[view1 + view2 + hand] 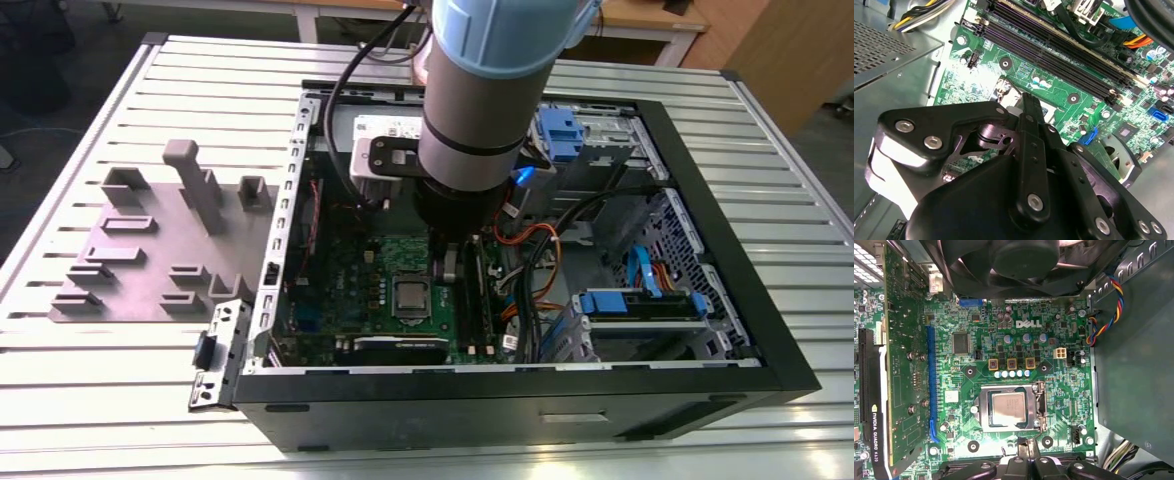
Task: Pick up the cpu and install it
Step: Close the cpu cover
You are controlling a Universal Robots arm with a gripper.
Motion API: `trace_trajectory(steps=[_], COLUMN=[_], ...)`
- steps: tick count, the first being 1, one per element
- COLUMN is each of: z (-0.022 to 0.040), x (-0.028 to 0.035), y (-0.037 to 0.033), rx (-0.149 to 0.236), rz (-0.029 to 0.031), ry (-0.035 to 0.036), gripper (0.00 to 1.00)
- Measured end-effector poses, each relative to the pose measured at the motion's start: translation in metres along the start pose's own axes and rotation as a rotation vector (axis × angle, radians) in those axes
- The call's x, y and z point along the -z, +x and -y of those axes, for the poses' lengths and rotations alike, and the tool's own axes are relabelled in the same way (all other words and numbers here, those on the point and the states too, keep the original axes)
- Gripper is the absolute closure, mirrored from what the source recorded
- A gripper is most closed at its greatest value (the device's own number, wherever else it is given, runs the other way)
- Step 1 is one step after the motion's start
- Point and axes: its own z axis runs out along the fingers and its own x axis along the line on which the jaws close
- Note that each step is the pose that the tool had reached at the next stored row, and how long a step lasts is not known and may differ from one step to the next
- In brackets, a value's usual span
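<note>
Hovering inside the open computer case (694,300), the arm (487,90) holds its pincer (451,268) above the green motherboard (1054,390). The cpu (1009,409) lies flat in the silver socket frame (1040,407), metal top up, square to the frame's edges; in the exterior view it shows as a small grey square (410,297) just toward the case's near wall from the pincer. Nothing hangs between the pincer's fingers, which appear drawn close together in the second wrist view (1026,107), empty and apart from the chip. Judgement: pick-up and placement look done, the chip already seated. I cannot tell whether the socket's retaining lever is latched, so locking may remain. The grey tray (147,250) with raised blocks sits on the counter (107,400), beside the case on the exterior view's left.
</note>
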Motion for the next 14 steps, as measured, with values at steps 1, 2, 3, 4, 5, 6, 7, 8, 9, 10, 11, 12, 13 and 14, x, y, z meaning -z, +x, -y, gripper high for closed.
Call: trace_trajectory(steps=[1, 2, 3, 4, 5, 6, 7, 8, 9, 10, 11, 12, 13, 14], z=[0.0000, 0.0000, 0.0000, 0.0000, 0.0000, 0.0000, 0.0000, 0.0000, 0.0000, 0.0001, 0.0000, 0.0000, 0.0001, 0.0000], x=[-0.0001, -0.0001, -0.0001, -0.0002, -0.0002, -0.0003, -0.0003, -0.0005, -0.0006, -0.0007, -0.0009, -0.0010, -0.0013, -0.0015], y=[0.0000, 0.0000, 0.0000, 0.0000, 0.0000, 0.0000, 0.0000, 0.0000, 0.0000, -0.0001, 0.0000, 0.0000, 0.0000, 0.0001], rx=[0.000, 0.000, 0.000, 0.000, 0.000, 0.000, 0.000, 0.000, 0.000, 0.000, 0.000, 0.000, 0.000, 0.000], rz=[0.0001, 0.0000, 0.0000, 0.0000, -0.0001, 0.0000, 0.0000, 0.0000, -0.0004, -0.0029, -0.0078, -0.0121, -0.0155, -0.0197], ry=[0.0000, 0.0000, 0.0000, 0.0000, -0.0001, 0.0000, 0.0000, 0.0000, 0.0000, 0.0003, 0.0007, 0.0009, 0.0010, 0.0013], gripper=[0.89, 0.89, 0.89, 0.89, 0.89, 0.89, 0.89, 0.89, 0.89, 0.89, 0.89, 0.89, 0.89, 0.89])
